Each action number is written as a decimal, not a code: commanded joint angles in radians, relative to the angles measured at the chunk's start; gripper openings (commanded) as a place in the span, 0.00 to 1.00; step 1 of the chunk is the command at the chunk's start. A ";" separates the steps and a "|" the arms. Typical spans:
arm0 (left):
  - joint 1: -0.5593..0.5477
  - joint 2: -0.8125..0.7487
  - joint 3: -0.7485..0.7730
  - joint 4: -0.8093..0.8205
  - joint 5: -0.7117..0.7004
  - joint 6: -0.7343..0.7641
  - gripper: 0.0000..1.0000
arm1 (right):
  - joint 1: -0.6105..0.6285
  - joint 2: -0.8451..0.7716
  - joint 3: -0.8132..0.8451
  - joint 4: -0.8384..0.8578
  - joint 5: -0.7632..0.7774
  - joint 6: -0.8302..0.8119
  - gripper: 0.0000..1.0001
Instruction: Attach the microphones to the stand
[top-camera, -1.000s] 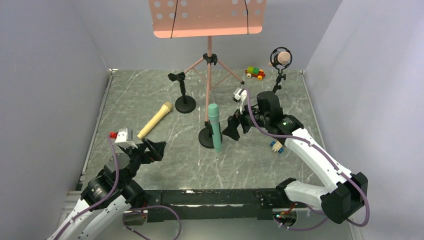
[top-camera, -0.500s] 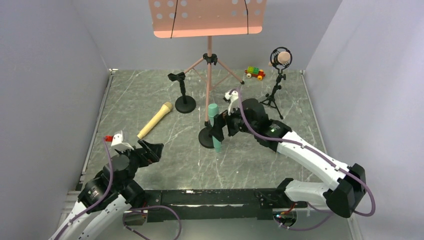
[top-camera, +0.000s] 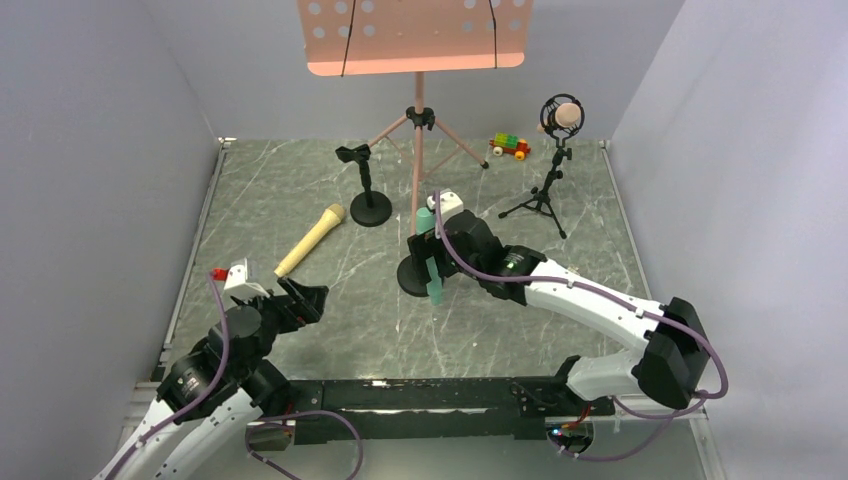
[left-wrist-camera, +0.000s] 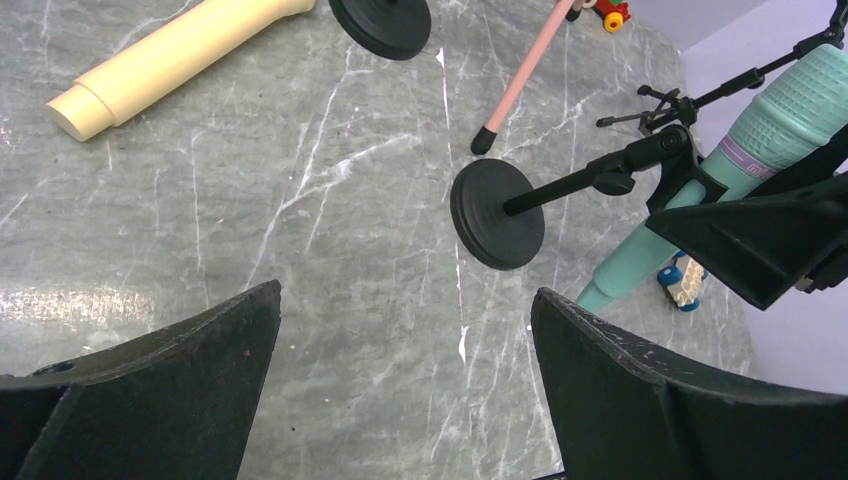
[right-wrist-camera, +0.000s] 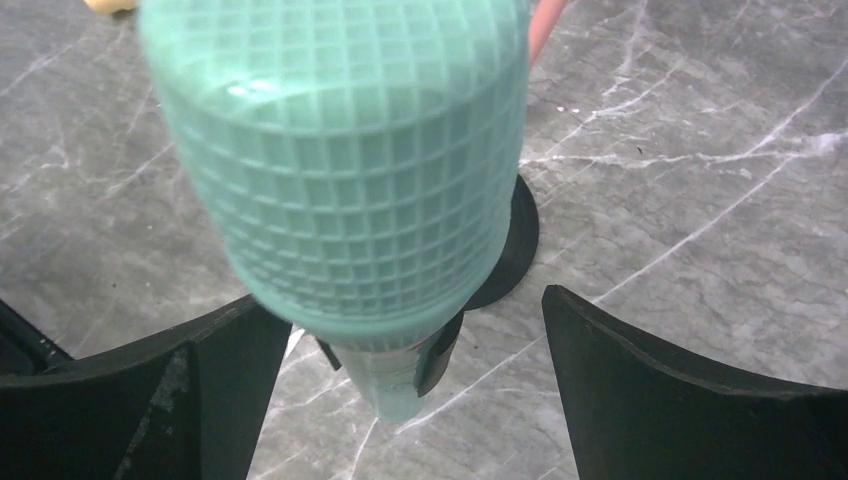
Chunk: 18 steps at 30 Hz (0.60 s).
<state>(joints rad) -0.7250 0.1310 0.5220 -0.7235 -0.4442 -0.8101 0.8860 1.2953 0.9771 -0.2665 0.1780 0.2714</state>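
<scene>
A teal microphone (top-camera: 436, 290) leans in the clip of the centre stand, whose round black base (top-camera: 410, 276) rests on the table. My right gripper (top-camera: 428, 258) is open, one jaw on each side of the handle just below the gridded head (right-wrist-camera: 340, 150). Over the bare marble at the near left hangs my left gripper (top-camera: 305, 298), open and holding nothing. The pale yellow microphone (top-camera: 311, 240) lies flat on the table beyond it. A salmon pink microphone (top-camera: 565, 117) sits in the tripod stand (top-camera: 545, 195) at the back right. Another round-base stand (top-camera: 366, 186) has nothing in its clip.
A pink music stand (top-camera: 415, 35) rises at the back centre, its tripod legs (top-camera: 455, 145) spreading between the stands. One brick toy car (top-camera: 509, 146) sits at the back right, a second (left-wrist-camera: 680, 283) well to the right of the teal microphone, under my right arm. Grey walls close in three sides.
My right arm has shifted slightly left at the teal microphone, and its open jaws now straddle the handle. The left arm has drawn slightly nearer.
</scene>
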 joint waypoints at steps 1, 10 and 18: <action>0.004 0.013 0.025 0.020 -0.008 -0.004 0.99 | 0.004 0.000 0.041 0.038 0.071 -0.005 0.99; 0.004 -0.025 0.006 0.019 -0.028 -0.004 0.99 | 0.004 -0.012 0.033 0.055 0.026 -0.064 0.73; 0.003 -0.048 0.029 -0.030 -0.056 -0.004 0.99 | -0.008 -0.043 0.041 0.050 -0.003 -0.129 0.46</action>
<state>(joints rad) -0.7250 0.1112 0.5220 -0.7311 -0.4698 -0.8097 0.8890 1.3052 0.9787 -0.2417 0.1730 0.1947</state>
